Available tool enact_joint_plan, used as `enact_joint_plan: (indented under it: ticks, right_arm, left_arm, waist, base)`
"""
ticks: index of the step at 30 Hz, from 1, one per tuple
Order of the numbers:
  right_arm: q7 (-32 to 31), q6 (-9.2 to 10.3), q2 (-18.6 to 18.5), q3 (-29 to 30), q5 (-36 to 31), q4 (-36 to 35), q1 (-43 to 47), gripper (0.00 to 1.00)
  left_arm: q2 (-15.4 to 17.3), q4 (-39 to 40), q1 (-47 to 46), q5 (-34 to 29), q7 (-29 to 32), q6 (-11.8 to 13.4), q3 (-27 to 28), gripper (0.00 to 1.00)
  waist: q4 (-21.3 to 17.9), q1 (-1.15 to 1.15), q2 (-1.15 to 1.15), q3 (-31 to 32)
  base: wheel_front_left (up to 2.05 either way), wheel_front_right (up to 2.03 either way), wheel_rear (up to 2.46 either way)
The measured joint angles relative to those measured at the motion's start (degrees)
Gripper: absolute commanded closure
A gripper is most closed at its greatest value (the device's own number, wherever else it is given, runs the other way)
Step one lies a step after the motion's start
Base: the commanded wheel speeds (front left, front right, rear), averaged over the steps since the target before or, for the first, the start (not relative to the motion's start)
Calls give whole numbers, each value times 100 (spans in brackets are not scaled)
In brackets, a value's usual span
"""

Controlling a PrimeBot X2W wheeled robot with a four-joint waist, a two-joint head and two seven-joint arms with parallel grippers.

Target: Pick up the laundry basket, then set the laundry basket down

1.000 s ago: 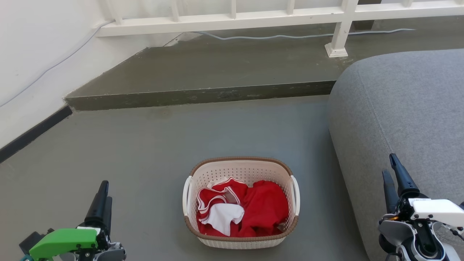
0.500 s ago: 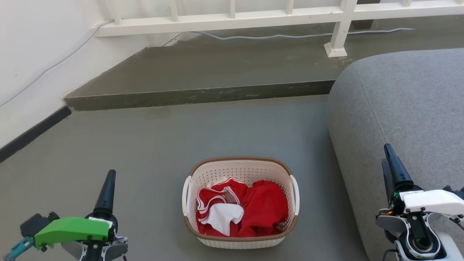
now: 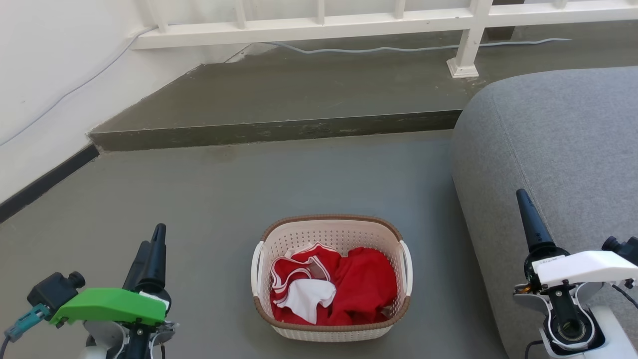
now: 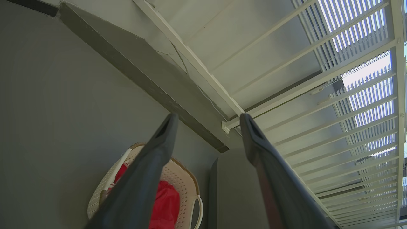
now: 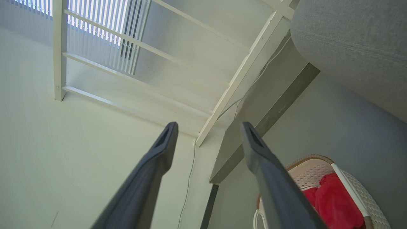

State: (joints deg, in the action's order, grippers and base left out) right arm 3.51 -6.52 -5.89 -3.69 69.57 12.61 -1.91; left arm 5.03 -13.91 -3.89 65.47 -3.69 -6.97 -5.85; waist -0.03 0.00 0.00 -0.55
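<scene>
The laundry basket (image 3: 299, 237), cream-white and perforated with a brown rim and white side handles, sits on the grey floor at lower centre of the head view. Red and white clothes (image 3: 331, 286) fill it. My left gripper (image 3: 153, 239) hovers to its left, apart from it, open with nothing between its fingers. My right gripper (image 3: 524, 204) is off to the basket's right, in front of the sofa, also open and empty. In the left wrist view the basket (image 4: 186, 178) lies low, partly behind the left finger (image 4: 149, 178). The right wrist view catches the basket (image 5: 310, 173) at lower right.
A grey sofa (image 3: 563, 154) stands close on the basket's right. A raised concrete step (image 3: 279, 130) crosses behind, with a white railing (image 3: 319, 30) and a cable (image 3: 398, 49) on it. A white wall with dark skirting (image 3: 45, 182) runs along the left.
Both grippers have risen up the head view and leaned slightly inward toward the basket. The basket has not moved.
</scene>
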Motion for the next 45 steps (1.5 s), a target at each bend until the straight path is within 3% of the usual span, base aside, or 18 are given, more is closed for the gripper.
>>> enact_joint_plan:
  ticks: [10, 17, 35, 45]
  right_arm:
    - [191, 19, -154, -105, -1084, -23, -49, 0]
    - [311, 207, -181, -279, -1848, -58, -123, 0]
    - [721, 409, -171, -586, -3397, -155, -179, 0]
    - [886, 417, -171, -676, -4117, -197, -244, 0]
  left_arm:
    - [27, 155, -107, -1252, -196, 14, -188, 0]
    - [121, 199, -109, -2107, -323, 99, -363, 0]
    - [-13, 386, -207, -3680, -705, 193, -543, 0]
    - [-22, 461, -211, -4400, -900, 192, -642, 0]
  waist:
    - [1, 0, 0, 5]
    - [-9, 0, 0, -4]
    - [-19, 0, 0, -54]
    - [-13, 0, 0, -65]
  base:
    - [0, 0, 0]
    - [0, 0, 0]
    - [0, 0, 0]
    - [0, 0, 0]
